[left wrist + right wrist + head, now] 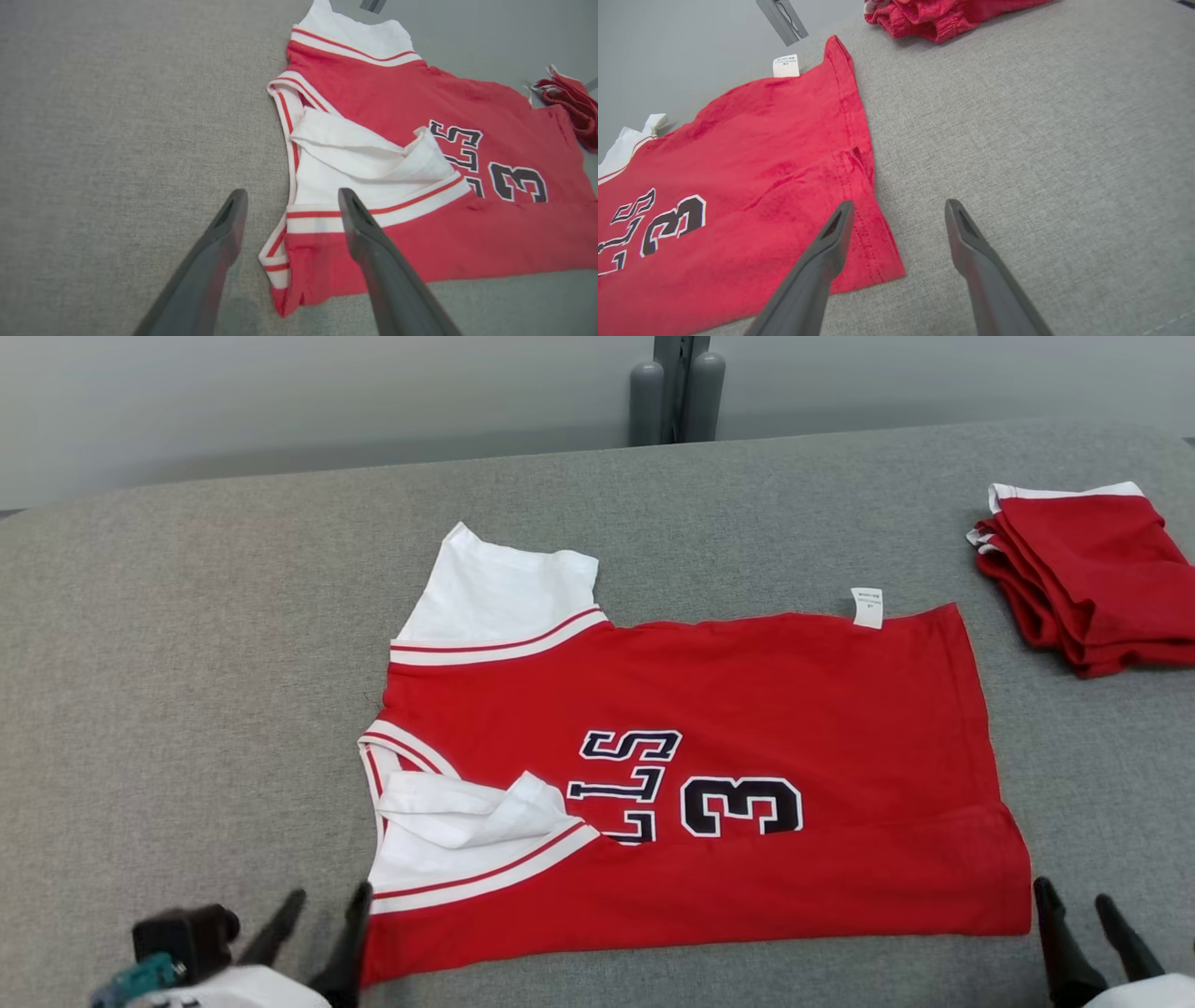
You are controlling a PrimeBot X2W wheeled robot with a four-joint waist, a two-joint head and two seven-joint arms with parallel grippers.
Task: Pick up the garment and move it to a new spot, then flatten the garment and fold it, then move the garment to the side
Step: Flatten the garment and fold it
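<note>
Head view: a red cotton jersey with white sleeves and a black 3 (pixel 747 709) lay flat on the grey felt-covered table (pixel 187 663). Its long axis ran crosswise and its near strip was folded over the lettering. The left gripper (pixel 327 915) sat at the jersey's near shoulder corner and the right gripper (pixel 1074 915) at its near hem corner.

Left wrist view: spread fingers (pixel 373 261) straddled the jersey's sleeve-side edge, holding nothing.

Right wrist view: parted, empty fingers (pixel 812 275) bracketed the jersey's hem corner. Each arm seemed nearest its own end.

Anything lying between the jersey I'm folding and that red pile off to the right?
No. The head view shows a bare stretch of grey surface between the jersey and the folded red pile.
</note>
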